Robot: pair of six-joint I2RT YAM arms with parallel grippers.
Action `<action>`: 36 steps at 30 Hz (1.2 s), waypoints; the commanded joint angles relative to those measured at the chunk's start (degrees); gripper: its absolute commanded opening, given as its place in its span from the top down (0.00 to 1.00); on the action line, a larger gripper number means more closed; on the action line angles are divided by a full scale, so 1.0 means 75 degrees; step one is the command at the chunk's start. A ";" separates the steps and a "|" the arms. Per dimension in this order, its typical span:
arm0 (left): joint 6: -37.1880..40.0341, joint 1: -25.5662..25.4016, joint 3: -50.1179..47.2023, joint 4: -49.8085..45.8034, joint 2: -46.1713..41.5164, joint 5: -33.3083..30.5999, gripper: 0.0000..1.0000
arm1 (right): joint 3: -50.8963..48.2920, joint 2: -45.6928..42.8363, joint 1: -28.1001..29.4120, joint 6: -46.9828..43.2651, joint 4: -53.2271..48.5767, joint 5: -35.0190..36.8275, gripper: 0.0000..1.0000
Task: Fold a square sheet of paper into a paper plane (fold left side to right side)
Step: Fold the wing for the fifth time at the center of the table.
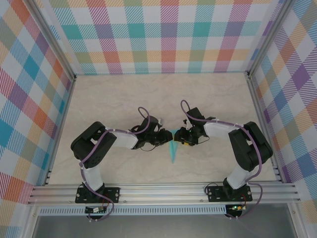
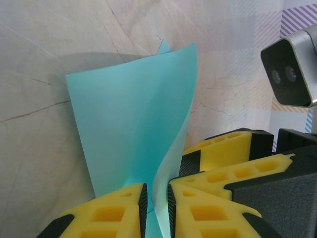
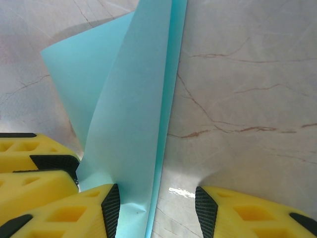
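The sheet of paper (image 1: pixel 173 148), creased into a narrow pointed shape, lay on the table (image 1: pixel 124 99) between the 2 arms, its tip toward their bases. The left gripper (image 2: pixel 157 201) was still part open around a raised flap that passed up between its fingers, so the flap stood curled off the table rather than flat. The right gripper (image 3: pixel 158 208) was spread wide and held nothing. 1 of its fingers (image 3: pixel 110 208) sat right against the paper's edge and the other on bare table beside it.

Several things looked risky. The paper was thin and would be pinched at 1 small spot, so a sideways pull could have torn or crumpled it there. Nothing pinned the lower layers, so carrying the flap across might have dragged the whole sheet instead of folding it. The flap's curl meant it could have landed off the existing crease and left a crooked fold. The 2 grippers were very close together. A careless move could have knocked them into each other, or let the open finger snag the edge.
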 commanded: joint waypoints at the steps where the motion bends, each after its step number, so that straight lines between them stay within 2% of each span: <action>1: -0.0101 0.0118 -0.0099 0.0123 -0.0072 -0.0105 0.79 | -0.0107 0.0519 0.0223 -0.0085 0.0221 0.0117 0.51; 17: -0.0228 0.0116 0.0057 0.0255 0.0297 0.0074 0.80 | -0.0060 0.0597 0.0228 -0.0097 0.0218 0.0094 0.51; 23: -0.0304 0.0116 0.0052 0.0501 0.0311 0.0183 0.88 | -0.0037 0.0624 0.0247 -0.0097 0.0209 0.0070 0.51; 29: -0.0133 0.0116 0.0038 0.0198 0.0171 0.0018 1.00 | -0.0037 0.0596 0.0249 -0.0109 0.0210 0.0065 0.50; 36: 0.0111 0.0139 -0.0021 -0.0205 0.0027 -0.0211 1.00 | -0.0105 0.0191 0.0238 -0.0051 0.0423 -0.0112 0.45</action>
